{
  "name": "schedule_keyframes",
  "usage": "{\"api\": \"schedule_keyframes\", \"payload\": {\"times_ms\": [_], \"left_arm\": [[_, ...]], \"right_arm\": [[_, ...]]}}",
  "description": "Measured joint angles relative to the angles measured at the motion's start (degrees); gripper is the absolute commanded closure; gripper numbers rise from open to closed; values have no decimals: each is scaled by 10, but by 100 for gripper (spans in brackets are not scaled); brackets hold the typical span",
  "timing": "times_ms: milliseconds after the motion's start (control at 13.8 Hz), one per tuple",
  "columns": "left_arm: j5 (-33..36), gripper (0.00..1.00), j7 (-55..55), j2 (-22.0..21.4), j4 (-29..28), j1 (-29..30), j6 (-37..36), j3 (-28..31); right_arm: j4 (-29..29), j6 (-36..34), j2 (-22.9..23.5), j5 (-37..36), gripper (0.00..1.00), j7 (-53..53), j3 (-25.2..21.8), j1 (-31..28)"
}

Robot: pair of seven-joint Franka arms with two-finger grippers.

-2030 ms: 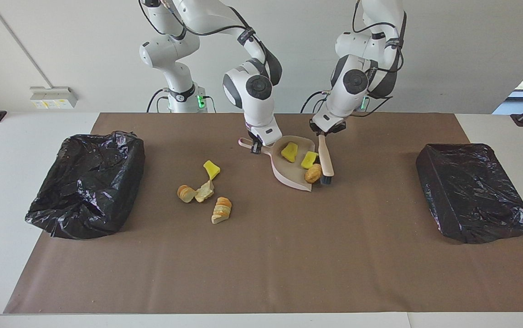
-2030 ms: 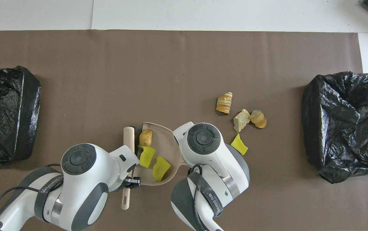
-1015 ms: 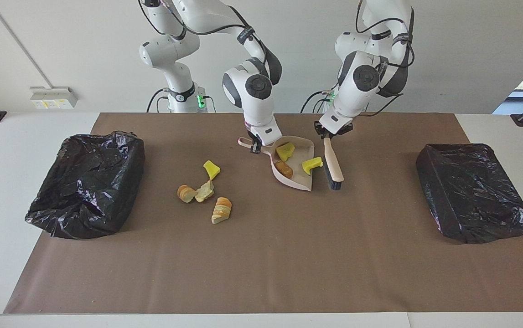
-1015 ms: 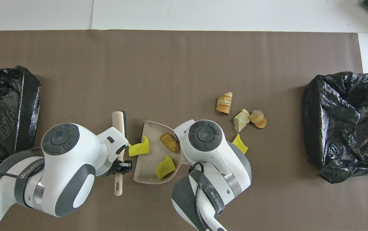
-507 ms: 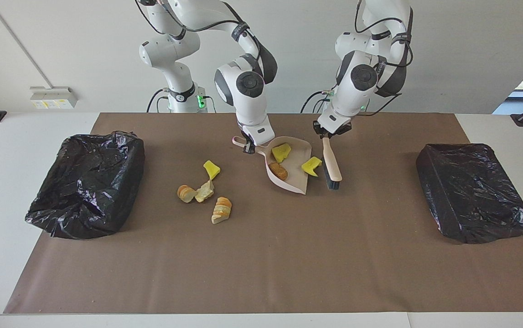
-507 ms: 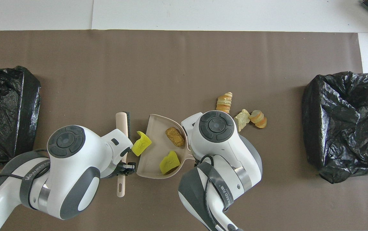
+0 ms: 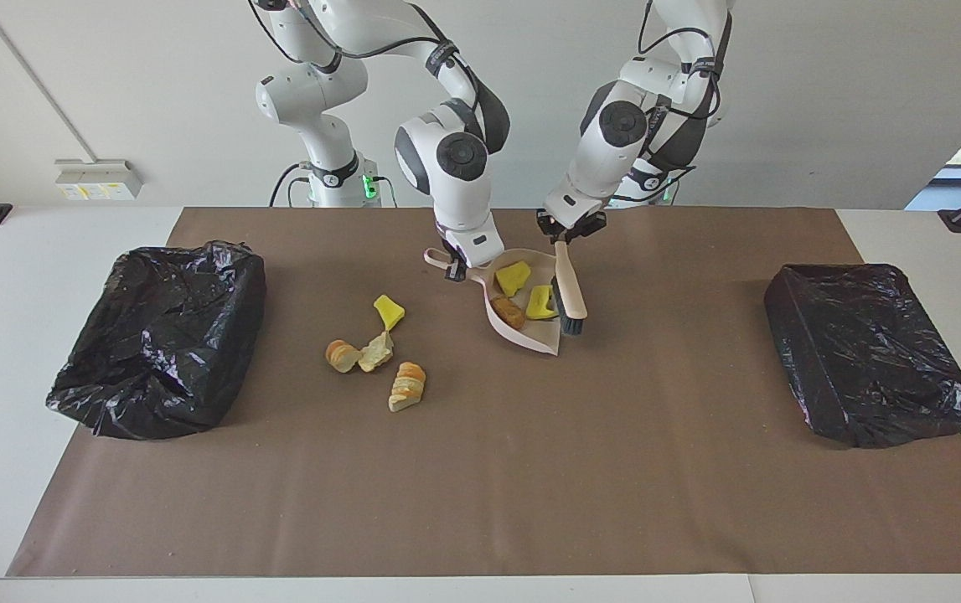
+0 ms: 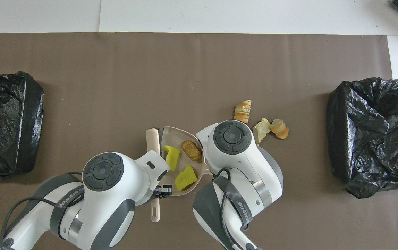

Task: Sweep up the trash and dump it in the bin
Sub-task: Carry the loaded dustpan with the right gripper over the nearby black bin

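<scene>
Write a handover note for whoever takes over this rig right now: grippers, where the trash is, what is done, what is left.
Left gripper: shut on the brush, bristles at the dustpan's open edge.
Right gripper: shut on the dustpan handle.
In the pan: two yellow chunks and one brown lump.
Loose on the brown mat, toward the right arm's end: one yellow chunk and three bread-like pieces.
Black-lined bins stand at each end of the table; I see no trash in either.
Left: sweep the four loose pieces, then dump.
</scene>
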Motion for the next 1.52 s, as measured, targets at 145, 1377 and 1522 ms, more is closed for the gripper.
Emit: {"api": "schedule_keyframes", "payload": {"times_ms": [145,1377,1522], "left_arm": [[-23,100,-30,-11,6,-2,-23,-3],[-10,100,-130,-73,-67,-4,-89,-31],[-10,100,-136,-72,-76,-27,-81,-33]], "right_arm": [[0,0,0,0,100,0,0,0],[4,-71,-74,-6,100,-83,-4,-105],[7,-76,-100,-13,100,-92,-5,-141]]}}
